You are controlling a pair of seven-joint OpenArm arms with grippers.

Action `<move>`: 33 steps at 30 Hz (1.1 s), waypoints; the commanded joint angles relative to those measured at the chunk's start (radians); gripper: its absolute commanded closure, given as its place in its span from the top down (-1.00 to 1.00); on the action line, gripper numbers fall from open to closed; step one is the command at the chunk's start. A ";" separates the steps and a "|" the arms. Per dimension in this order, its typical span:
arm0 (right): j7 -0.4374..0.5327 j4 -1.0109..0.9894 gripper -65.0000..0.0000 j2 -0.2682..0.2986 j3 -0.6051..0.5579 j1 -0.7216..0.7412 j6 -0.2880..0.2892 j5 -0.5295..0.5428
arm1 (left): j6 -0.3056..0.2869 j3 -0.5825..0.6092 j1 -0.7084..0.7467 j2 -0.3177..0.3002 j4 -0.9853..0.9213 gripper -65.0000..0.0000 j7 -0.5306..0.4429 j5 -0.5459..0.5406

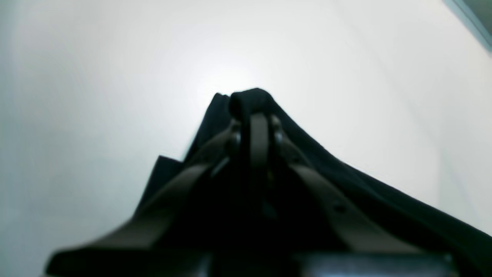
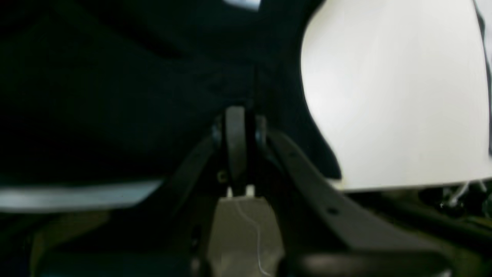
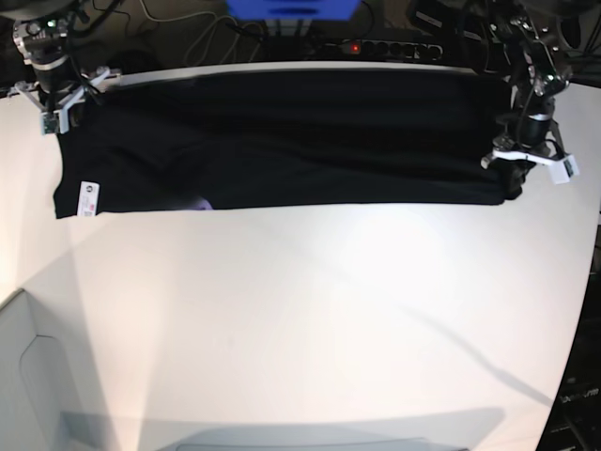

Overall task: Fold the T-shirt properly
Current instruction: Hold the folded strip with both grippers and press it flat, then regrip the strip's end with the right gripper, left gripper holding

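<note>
The black T-shirt [image 3: 282,141] lies stretched in a wide band across the far part of the white table [image 3: 300,319]. Its white label [image 3: 89,199] and a bit of purple [image 3: 199,203] show near its front edge on the left. My left gripper [image 3: 515,183] is at the shirt's right end, shut on a bunched fold of the black cloth [image 1: 253,100]. My right gripper [image 3: 64,111] is at the shirt's far left corner, shut on the cloth [image 2: 238,109]. In the right wrist view the black cloth [image 2: 115,96] fills the left side.
A black power strip [image 3: 394,47] with a red light, cables and a blue object [image 3: 291,7] lie behind the table's far edge. A white boxy edge [image 3: 28,376] stands at the front left. The table's right edge [image 3: 587,310] runs close to my left arm.
</note>
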 commanded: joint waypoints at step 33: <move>0.022 0.026 -1.00 -0.035 0.137 0.118 0.007 0.010 | -0.003 -0.008 0.084 0.009 -0.153 -1.00 -0.022 -0.001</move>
